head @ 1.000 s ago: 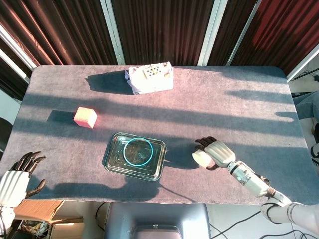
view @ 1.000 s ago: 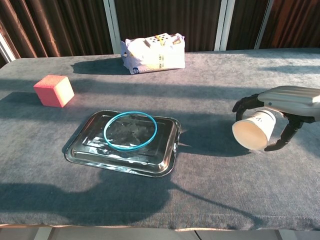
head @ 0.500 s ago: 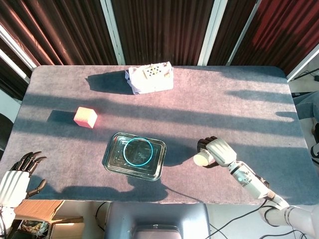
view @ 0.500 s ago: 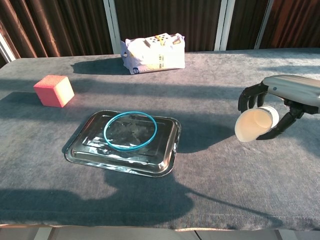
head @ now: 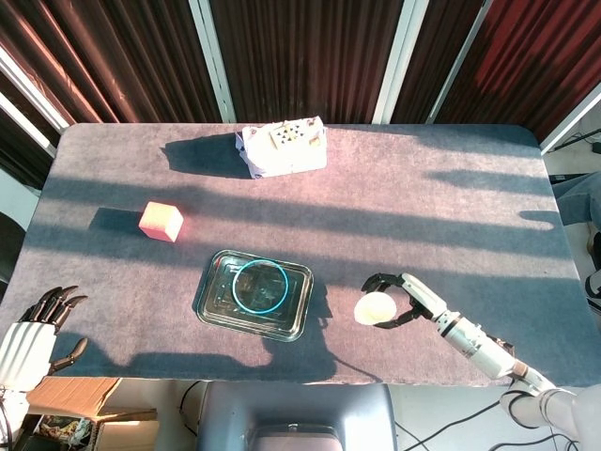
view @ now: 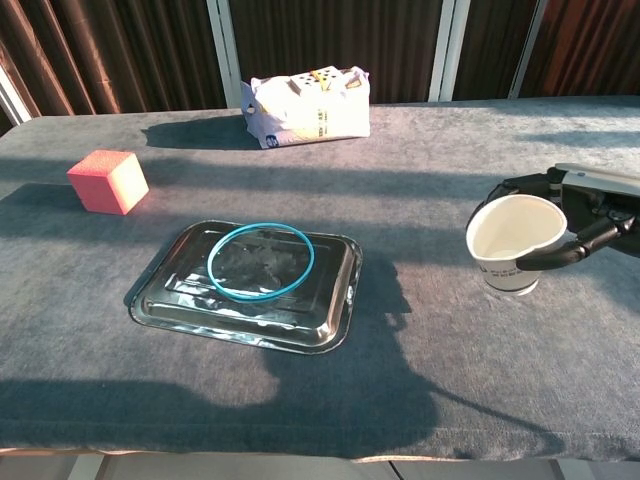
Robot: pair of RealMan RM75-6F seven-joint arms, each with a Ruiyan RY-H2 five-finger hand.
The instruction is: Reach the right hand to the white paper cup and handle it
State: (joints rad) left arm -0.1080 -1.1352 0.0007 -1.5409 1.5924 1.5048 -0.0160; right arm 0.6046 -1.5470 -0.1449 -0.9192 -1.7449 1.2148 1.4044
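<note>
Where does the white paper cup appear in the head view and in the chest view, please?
Head view: white paper cup at lower right of centre, held by the right hand.
Chest view: the cup at the right edge, mouth up.
Shared landmark: the metal tray lies to the cup's left in both.

the paper cup [view: 513, 244] is white with a cream inside, and the right hand [view: 585, 213] around it is silver-white with black fingers [view: 560, 256]. a teal ring [view: 261, 261] lies in a shiny silver tray [view: 330, 320] on the grey table [view: 420, 380] — striped with sunlight and shadow. the cube [view: 108, 181] is pink-red, the bag [view: 306, 106] white with small dark and yellow print.
</note>
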